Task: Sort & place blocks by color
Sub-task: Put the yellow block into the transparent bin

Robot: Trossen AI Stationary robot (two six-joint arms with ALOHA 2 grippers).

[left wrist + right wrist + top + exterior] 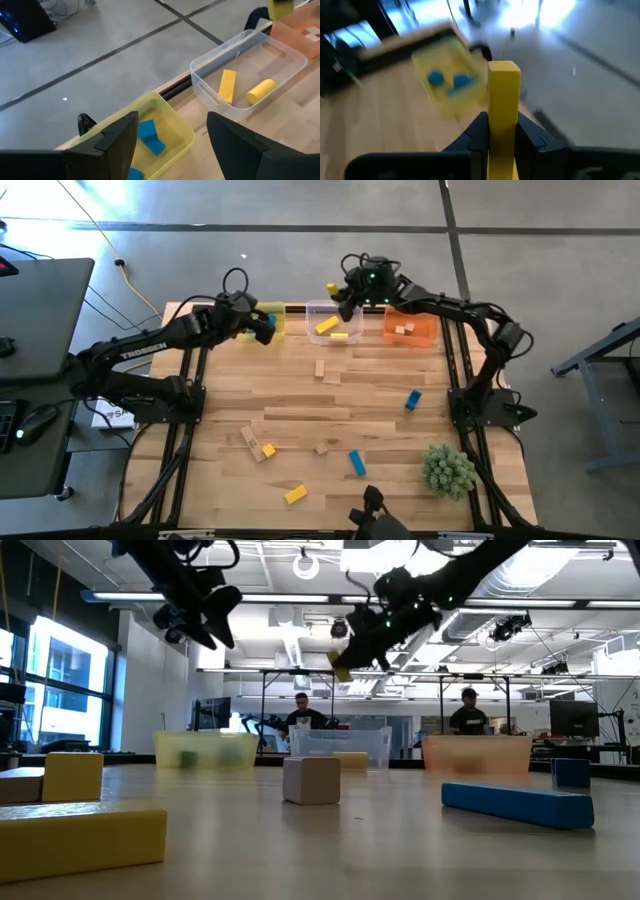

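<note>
My right gripper [342, 295] is shut on a yellow bar block [504, 85], high over the table's far edge beside the clear bin [335, 325], which holds yellow blocks [227, 85]. My left gripper [172, 145] hangs open and empty above the yellow bin [272, 320], where blue blocks [150, 137] lie. The orange bin [410, 328] holds plain wood blocks. Loose on the table lie blue blocks [413, 399], yellow blocks [295, 494] and wood blocks [320, 368]. My right gripper pinches the yellow bar's lower part [503, 125] between its two fingers [479, 131]. The bar runs along the fingers and sticks out well past their tips. It is lifted clear of the table and the bins, with its free end [342, 668] slanting down.
A spiky green plant ball [448, 470] stands at the near right corner. The three bins line the far edge. More loose blocks [250, 442] lie in the table's near half. People sit at desks [303, 712] in the room beyond.
</note>
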